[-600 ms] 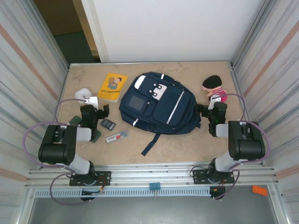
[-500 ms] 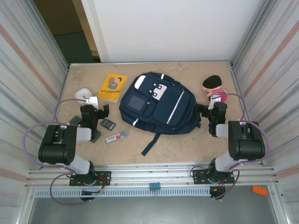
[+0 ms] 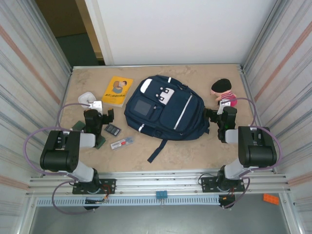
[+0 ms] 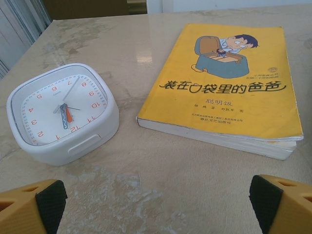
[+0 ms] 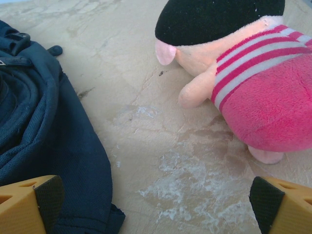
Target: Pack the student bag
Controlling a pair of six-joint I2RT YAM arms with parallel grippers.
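The student bag point(image 3: 165, 109), navy with white stripes and a square window pocket, lies flat mid-table with a strap trailing toward the near edge. Its side fabric point(image 5: 39, 131) shows at the left of the right wrist view. My left gripper point(image 3: 100, 111) sits left of the bag, open over bare table point(image 4: 156, 204), its yellow fingers point(image 4: 48, 200) wide apart. A white clock point(image 4: 61, 112) and a yellow book point(image 4: 224, 83) lie just ahead of it. My right gripper point(image 3: 217, 113) rests by the bag's right side, open point(image 5: 156, 204), with a pink striped plush toy point(image 5: 253, 73) ahead on the right.
A dark calculator point(image 3: 112, 129) and a clear pen case point(image 3: 122, 143) lie between the left arm and the bag. A green item point(image 3: 101, 142) sticks out under the left arm. Corrugated walls point(image 3: 29, 97) close in both sides, and a white wall stands at the back.
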